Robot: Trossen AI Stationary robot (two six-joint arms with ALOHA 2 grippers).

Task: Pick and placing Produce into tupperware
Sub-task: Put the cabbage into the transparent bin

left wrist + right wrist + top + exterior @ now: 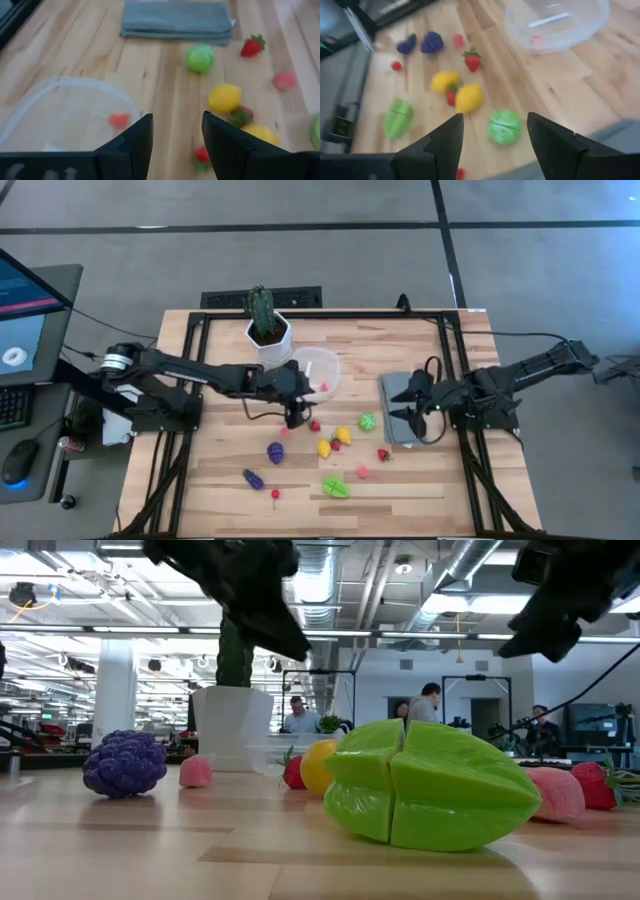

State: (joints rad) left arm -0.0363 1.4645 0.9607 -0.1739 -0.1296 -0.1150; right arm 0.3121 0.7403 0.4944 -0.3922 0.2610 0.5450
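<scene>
The left gripper (297,418) hangs just beside the clear tupperware (322,367), its jaws parted and holding nothing. One small red piece (118,119) lies inside the tupperware, and a strawberry (201,153) sits on the table just beyond the fingertips. The remaining produce is scattered toward the table's near edge, among it a lemon (324,447) and a green star fruit (336,487). The right gripper (414,409) waits over the grey folded cloth (396,420), jaws spread and empty.
</scene>
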